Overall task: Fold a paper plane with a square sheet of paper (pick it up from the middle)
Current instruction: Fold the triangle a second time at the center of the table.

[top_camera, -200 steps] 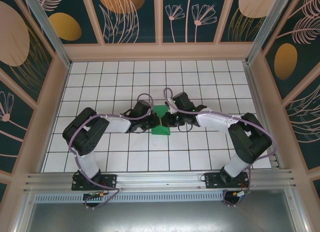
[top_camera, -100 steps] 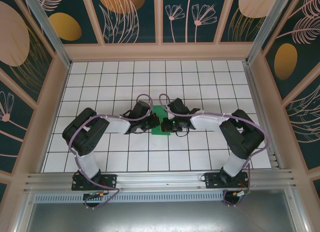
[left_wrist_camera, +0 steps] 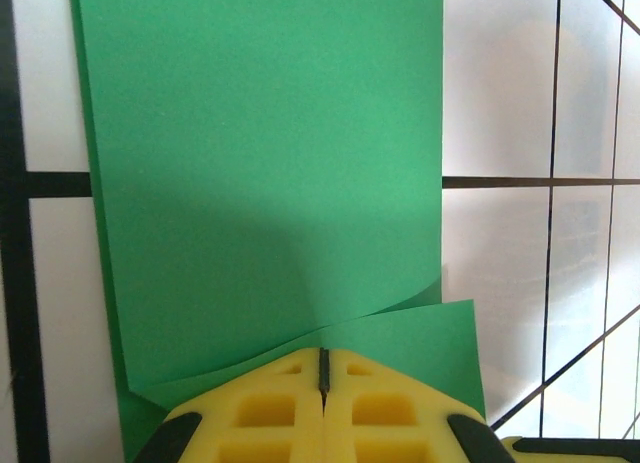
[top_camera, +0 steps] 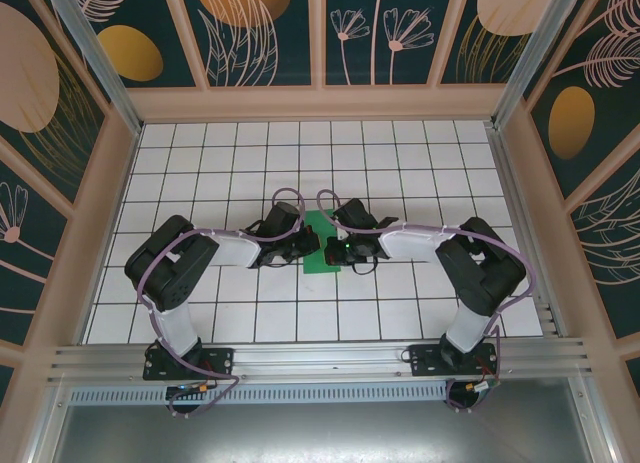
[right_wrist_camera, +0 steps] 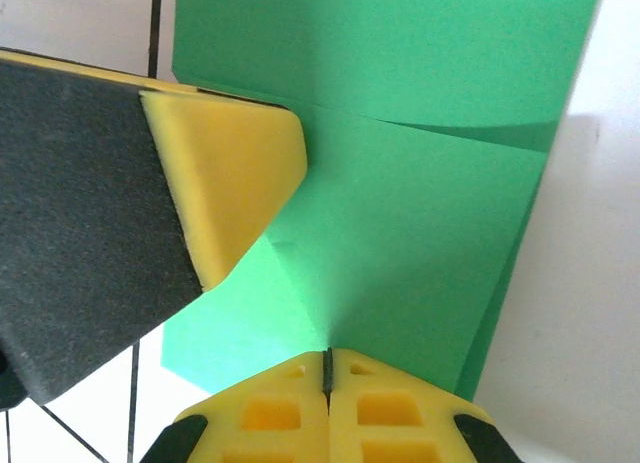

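Two overlapping folded layers form the green paper (left_wrist_camera: 270,163).

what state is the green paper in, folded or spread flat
Folded: the square sheet of paper shows overlapping layers, a top flap's edge crossing a lower layer in both wrist views.

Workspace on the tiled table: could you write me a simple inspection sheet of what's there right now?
Surface: white grid-tiled table, flat.
Job's things: green sheet of paper, partly folded in layers, lying between the two grippers.
Clutter: nothing seen.
Grippers: left gripper and right gripper both shut, tips against the paper; pinching or just pressing, cannot tell.
Cables: purple cables looped along both arms.
Surroundings: leaf-patterned wall panels; metal rail at the near edge.
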Controlling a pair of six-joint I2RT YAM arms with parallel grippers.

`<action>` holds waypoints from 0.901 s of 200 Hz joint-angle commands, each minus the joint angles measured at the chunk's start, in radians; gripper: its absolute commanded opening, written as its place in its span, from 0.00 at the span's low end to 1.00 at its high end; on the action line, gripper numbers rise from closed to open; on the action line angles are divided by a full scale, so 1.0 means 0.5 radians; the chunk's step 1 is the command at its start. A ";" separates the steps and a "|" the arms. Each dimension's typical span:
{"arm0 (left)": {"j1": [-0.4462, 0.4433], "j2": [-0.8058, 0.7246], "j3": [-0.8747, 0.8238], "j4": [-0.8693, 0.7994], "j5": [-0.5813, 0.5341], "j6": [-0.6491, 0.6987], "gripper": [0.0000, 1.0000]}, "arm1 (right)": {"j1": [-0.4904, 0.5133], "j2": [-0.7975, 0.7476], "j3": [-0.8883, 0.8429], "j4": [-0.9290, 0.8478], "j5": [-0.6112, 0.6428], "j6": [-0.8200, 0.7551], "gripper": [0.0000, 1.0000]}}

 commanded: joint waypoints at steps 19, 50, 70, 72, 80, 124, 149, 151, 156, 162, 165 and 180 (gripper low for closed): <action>-0.002 0.095 -0.079 -0.332 -0.121 -0.021 0.02 | 0.010 0.038 -0.009 -0.087 0.065 -0.023 0.01; 0.000 0.104 -0.079 -0.339 -0.126 -0.029 0.02 | 0.013 0.046 -0.015 -0.095 0.066 -0.029 0.01; -0.002 0.104 -0.079 -0.346 -0.135 -0.031 0.02 | 0.014 0.051 -0.019 -0.113 0.087 -0.033 0.01; -0.001 0.104 -0.078 -0.345 -0.136 -0.035 0.02 | 0.014 0.051 -0.020 -0.116 0.090 -0.033 0.01; 0.000 0.107 -0.079 -0.347 -0.136 -0.037 0.02 | 0.012 0.050 -0.022 -0.125 0.104 -0.033 0.01; -0.002 0.113 -0.076 -0.368 -0.157 -0.046 0.02 | 0.014 0.036 -0.039 -0.174 0.145 -0.045 0.00; -0.002 0.119 -0.075 -0.370 -0.165 -0.051 0.02 | 0.017 0.023 -0.053 -0.193 0.148 -0.054 0.00; -0.002 0.118 -0.076 -0.367 -0.164 -0.050 0.01 | 0.017 0.022 -0.058 -0.194 0.147 -0.054 0.00; 0.000 0.120 -0.076 -0.370 -0.164 -0.050 0.02 | 0.017 0.021 -0.061 -0.198 0.145 -0.054 0.00; -0.001 0.120 -0.075 -0.367 -0.164 -0.049 0.02 | 0.020 0.016 -0.069 -0.199 0.141 -0.055 0.00; -0.002 0.122 -0.076 -0.367 -0.164 -0.050 0.02 | 0.020 0.015 -0.075 -0.200 0.139 -0.056 0.00; -0.002 0.125 -0.076 -0.367 -0.161 -0.049 0.02 | 0.023 0.007 -0.091 -0.211 0.140 -0.054 0.01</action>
